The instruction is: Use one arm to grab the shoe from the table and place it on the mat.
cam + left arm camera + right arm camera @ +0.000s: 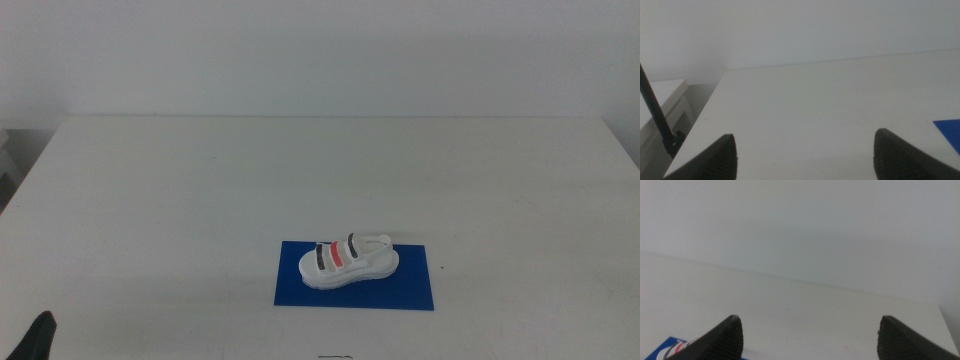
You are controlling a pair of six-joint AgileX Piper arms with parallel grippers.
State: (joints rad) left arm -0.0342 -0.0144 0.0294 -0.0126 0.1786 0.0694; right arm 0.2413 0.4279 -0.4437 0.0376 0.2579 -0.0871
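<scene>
White chunky-soled sandal [347, 260] with black and red straps: lying on flat dark-blue rectangular mat [415, 292]. Left pincer [805, 157] and right pincer [810, 337]: both spread, empty, well apart from sandal.

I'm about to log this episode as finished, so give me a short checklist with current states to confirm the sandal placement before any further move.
1. White chunky-soled sandal with black and red straps on the flat dark-blue rectangular mat: ok.
2. Sandal sits sole down, fully within the mat's edges: ok.
3. Left gripper open, holding nothing, over the white table: ok.
4. Right gripper open, holding nothing: ok.
5. Both grippers apart from the sandal: ok; the middle view shows only a dark tip at the bottom left corner.
6. Exact position of the right arm: cannot tell; it is out of the middle view.
</scene>
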